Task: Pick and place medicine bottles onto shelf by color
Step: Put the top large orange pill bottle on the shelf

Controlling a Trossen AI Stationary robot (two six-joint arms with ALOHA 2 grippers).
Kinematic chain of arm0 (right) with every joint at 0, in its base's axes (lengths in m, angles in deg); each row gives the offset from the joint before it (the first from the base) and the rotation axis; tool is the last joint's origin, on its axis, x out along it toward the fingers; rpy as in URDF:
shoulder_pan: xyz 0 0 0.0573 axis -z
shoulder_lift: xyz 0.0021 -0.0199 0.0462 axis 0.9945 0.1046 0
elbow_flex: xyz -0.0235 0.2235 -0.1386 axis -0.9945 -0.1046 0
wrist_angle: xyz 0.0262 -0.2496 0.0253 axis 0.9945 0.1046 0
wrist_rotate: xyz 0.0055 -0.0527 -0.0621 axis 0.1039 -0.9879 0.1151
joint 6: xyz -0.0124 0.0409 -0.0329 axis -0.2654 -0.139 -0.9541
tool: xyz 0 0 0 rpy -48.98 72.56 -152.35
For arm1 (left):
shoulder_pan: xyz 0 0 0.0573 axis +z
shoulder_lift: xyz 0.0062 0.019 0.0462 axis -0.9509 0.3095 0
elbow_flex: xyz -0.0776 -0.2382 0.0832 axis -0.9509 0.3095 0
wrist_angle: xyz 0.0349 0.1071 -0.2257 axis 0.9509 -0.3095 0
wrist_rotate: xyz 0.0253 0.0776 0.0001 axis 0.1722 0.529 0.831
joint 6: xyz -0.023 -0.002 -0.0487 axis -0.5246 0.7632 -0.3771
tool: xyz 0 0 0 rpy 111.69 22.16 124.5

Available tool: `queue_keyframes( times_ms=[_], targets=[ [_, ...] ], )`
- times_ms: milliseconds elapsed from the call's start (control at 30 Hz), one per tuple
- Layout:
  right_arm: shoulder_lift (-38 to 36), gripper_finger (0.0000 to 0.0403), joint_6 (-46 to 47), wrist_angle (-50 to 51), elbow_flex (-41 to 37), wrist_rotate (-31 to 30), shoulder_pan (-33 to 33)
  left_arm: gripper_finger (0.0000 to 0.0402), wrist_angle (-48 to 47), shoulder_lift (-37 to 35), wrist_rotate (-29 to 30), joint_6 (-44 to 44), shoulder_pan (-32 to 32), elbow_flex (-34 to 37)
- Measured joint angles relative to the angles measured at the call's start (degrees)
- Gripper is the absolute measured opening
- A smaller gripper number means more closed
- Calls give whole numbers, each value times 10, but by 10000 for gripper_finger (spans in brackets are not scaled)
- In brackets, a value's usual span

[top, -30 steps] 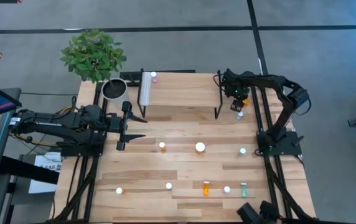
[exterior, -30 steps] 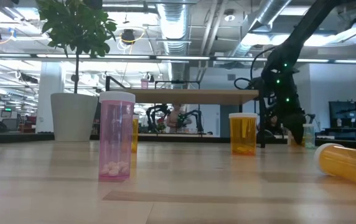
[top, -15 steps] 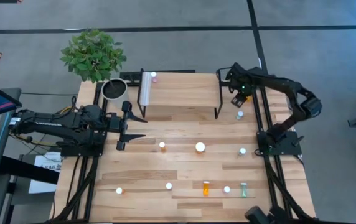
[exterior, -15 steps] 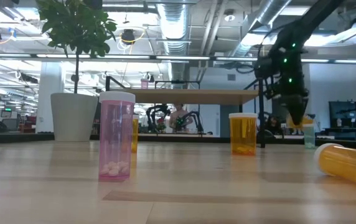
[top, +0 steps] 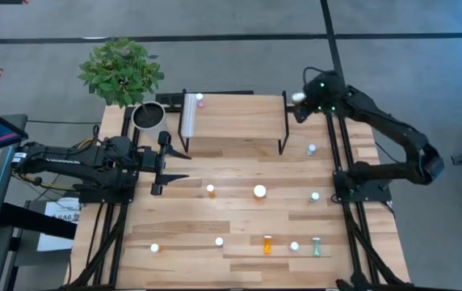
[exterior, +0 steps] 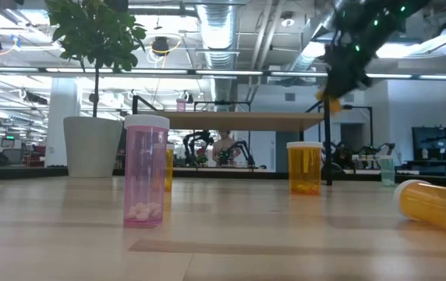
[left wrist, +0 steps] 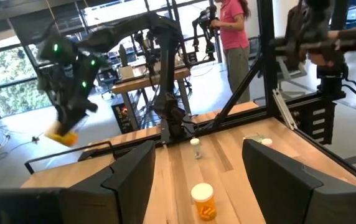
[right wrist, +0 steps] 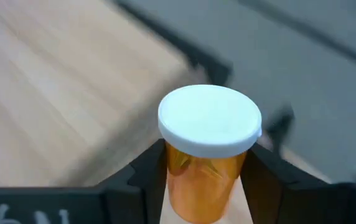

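My right gripper (top: 302, 103) is shut on a small orange medicine bottle (right wrist: 204, 163) with a white cap (top: 298, 98). It hangs in the air at the right end of the shelf (top: 235, 118), above the height of the shelf top (exterior: 238, 120). One pink bottle (top: 199, 99) stands on the shelf's far left corner. Several more bottles stand on the table, among them a large orange one (top: 259, 191) and a pale green one (top: 317, 246); another orange one (top: 267, 244) lies on its side. My left gripper (top: 184, 166) waits open at the table's left, level. My right gripper pinches the bottle's orange body (right wrist: 177, 171) just below the cap, one finger on each side. The fingers slant downward from the table's right side. The bottle is lifted clear of table and shelf and is tilted in the low view (exterior: 328, 101).
A grey-white pot (top: 146, 115) with a green plant (top: 122, 71) stands at the far left corner beside the shelf. Black frame rails run along both table sides (top: 346, 162). A person (left wrist: 231, 25) stands in the room beyond the table.
My right gripper has risen from the table beside the shelf's right end, carrying the orange bottle from table height to above the shelf top. It has tipped and rolled as it rose. A small bottle that stood beside it has stayed where it was.
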Motion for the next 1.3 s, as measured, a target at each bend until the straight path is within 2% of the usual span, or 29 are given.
queue_keyframes(
  times_ms=[167, 267, 633, 1100, 1300],
  targets=[
    [-15, 187, 28, -135, 0, 6, -61, 231, 1, 0, -4, -7, 0, 0],
    [-9, 186, 33, -197, 0, 8, -95, 231, 5, 0, -27, -14, 0, 0],
    [68, 189, 50, -355, 0, 8, -171, 231, 8, 0, -38, -16, 0, 0],
    [181, 197, 89, -547, 0, 15, -181, 231, 3, 0, -39, -19, 0, 0],
    [234, 200, 91, -567, 32, 16, -181, 231, 3, 0, -39, -19, 0, 0]
  ],
)
